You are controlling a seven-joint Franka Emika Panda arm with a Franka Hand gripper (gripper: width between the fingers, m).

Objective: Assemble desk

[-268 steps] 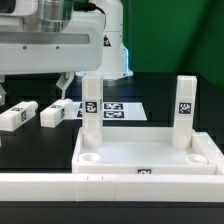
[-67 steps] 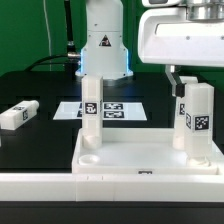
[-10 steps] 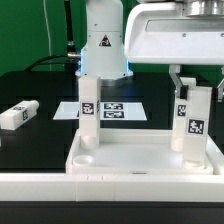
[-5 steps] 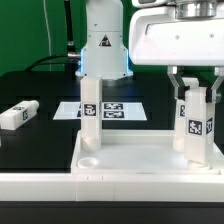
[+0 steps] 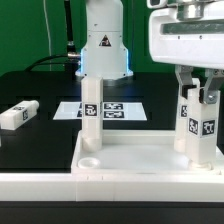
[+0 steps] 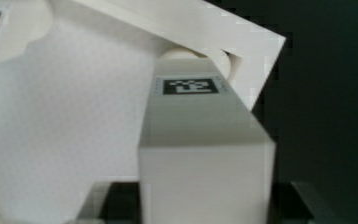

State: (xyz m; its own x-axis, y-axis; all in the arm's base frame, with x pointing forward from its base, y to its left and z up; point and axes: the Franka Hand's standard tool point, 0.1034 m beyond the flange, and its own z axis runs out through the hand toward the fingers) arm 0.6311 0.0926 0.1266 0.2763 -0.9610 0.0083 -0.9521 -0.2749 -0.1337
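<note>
Leg (image 5: 197, 135) twisted since earlier, jaws clamped round its top, upright in desktop (image 5: 140, 152) corner socket

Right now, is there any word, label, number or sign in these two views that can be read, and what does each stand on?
No words or numbers can be read in either view.
Triangular sign on the robot base: too small to read.
Square black-and-white tags on the gripped leg, loose leg, desk top and marker board: coded patterns, no text.
</note>
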